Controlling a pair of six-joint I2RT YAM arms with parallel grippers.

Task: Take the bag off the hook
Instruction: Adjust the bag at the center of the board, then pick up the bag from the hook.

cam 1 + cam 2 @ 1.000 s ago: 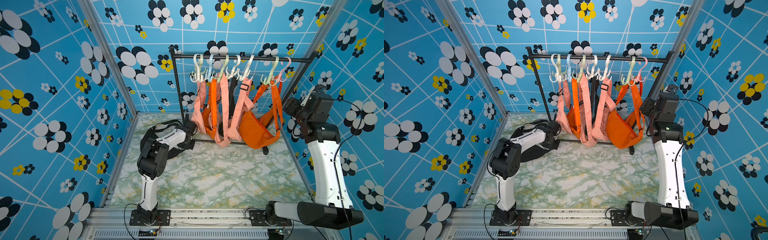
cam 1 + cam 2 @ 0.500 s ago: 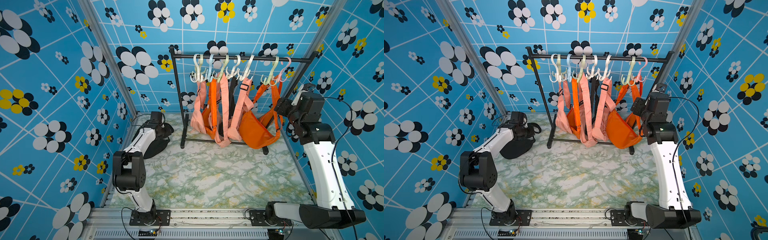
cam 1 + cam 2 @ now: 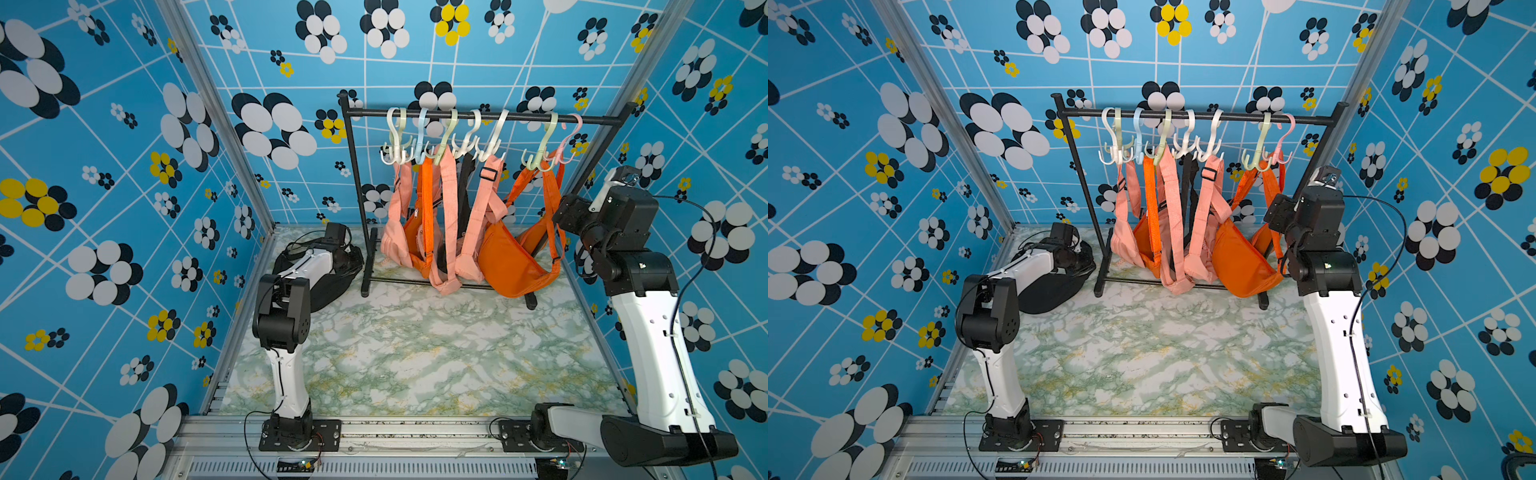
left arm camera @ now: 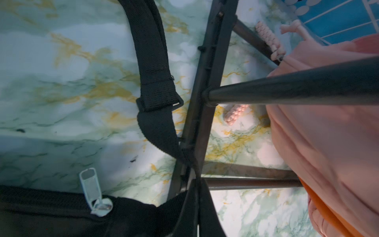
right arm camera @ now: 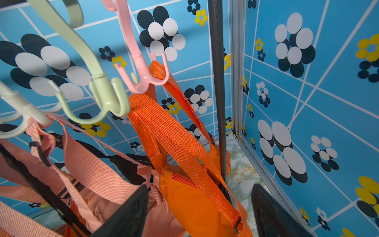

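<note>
A black bag (image 3: 332,286) lies on the marble table at the back left, beside the rack's left foot, and shows in both top views (image 3: 1050,291). My left gripper (image 4: 195,181) is low over it, shut on its black strap (image 4: 155,86). Several bags hang from plastic hooks on the black rack (image 3: 478,117). An orange bag (image 3: 511,266) hangs at the right end, its straps over a green hook (image 5: 106,96) and a pink hook (image 5: 143,78). My right gripper (image 5: 200,186) is open just in front of those orange straps (image 5: 174,139), touching nothing.
Pink bags (image 3: 399,245) and a black strap (image 3: 465,187) hang mid-rack. The rack's right post (image 5: 218,92) stands close beside my right gripper, with the patterned wall (image 5: 307,102) just behind. The rack's foot bar (image 4: 207,82) crosses right by my left gripper.
My left arm shifted a little and rose slightly over the black bag, which still rests on the table. My right gripper moved closer to the orange straps.
</note>
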